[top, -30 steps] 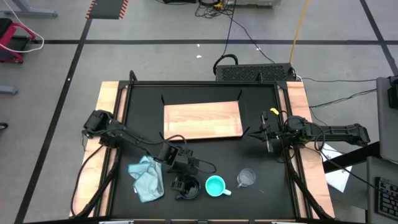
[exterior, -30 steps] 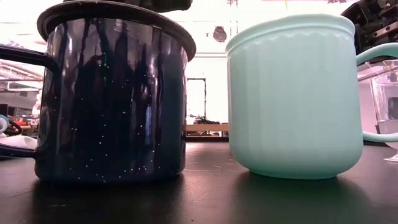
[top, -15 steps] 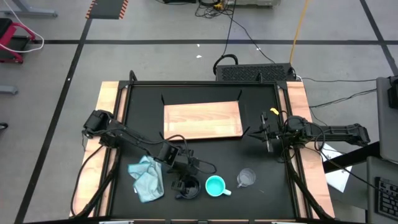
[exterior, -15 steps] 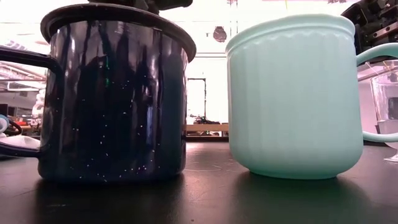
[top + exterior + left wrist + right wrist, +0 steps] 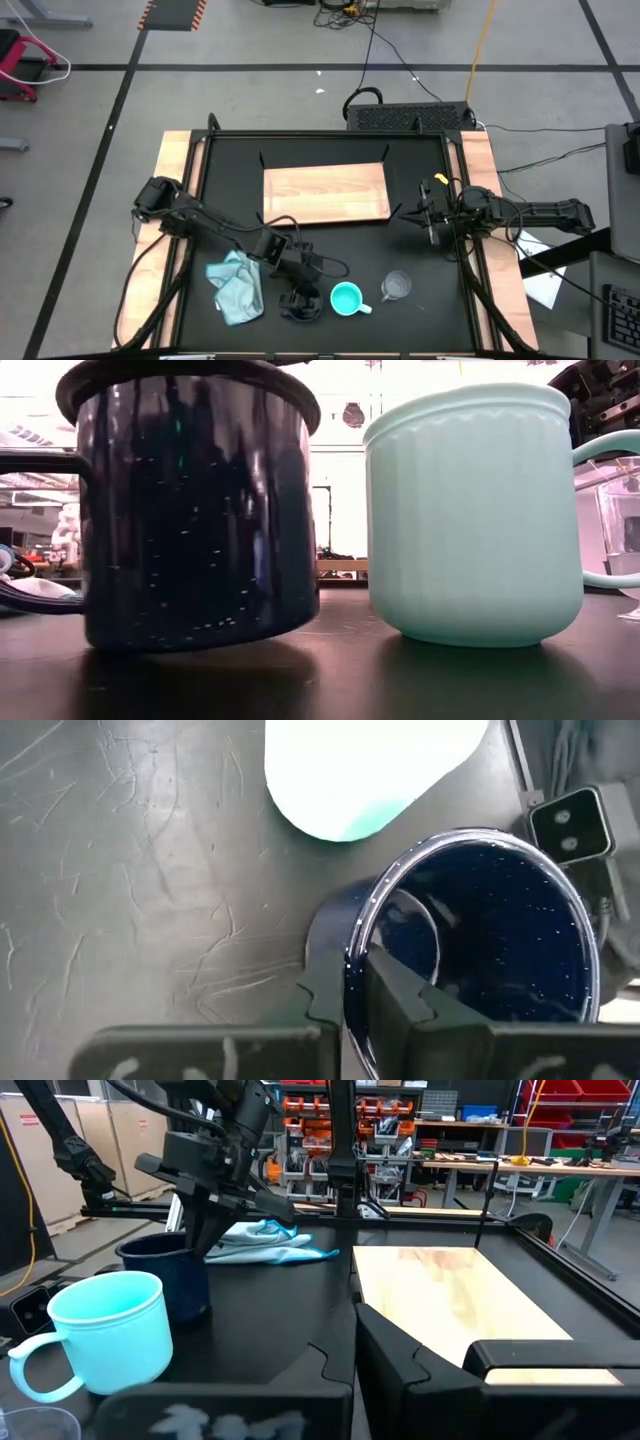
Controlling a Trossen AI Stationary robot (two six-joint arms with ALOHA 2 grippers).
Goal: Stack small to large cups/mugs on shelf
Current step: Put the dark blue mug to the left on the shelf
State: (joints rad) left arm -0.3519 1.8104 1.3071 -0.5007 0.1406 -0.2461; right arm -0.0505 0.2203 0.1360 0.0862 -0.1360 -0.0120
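Left gripper (image 5: 355,995) down at the dark mug (image 5: 298,302), closed on its rim: one finger (image 5: 325,1000) outside the wall, the other inside. Mug well away from the shelf's (image 5: 325,193) near side, out on the black table (image 5: 420,250), toward the left end. In the low view, dark mug (image 5: 185,510) tipped a little, one bottom edge off the table. Blue mug (image 5: 346,298) just beside the dark mug, not touching, handle pointing away from it. Glass cup (image 5: 397,285) past the blue mug, a bit nearer the shelf. Blue cloth (image 5: 237,286) on the other side of the dark mug, near it. Nothing on the shelf. Right gripper (image 5: 432,213) waiting by the shelf's right end, fingers closed, holding nothing.
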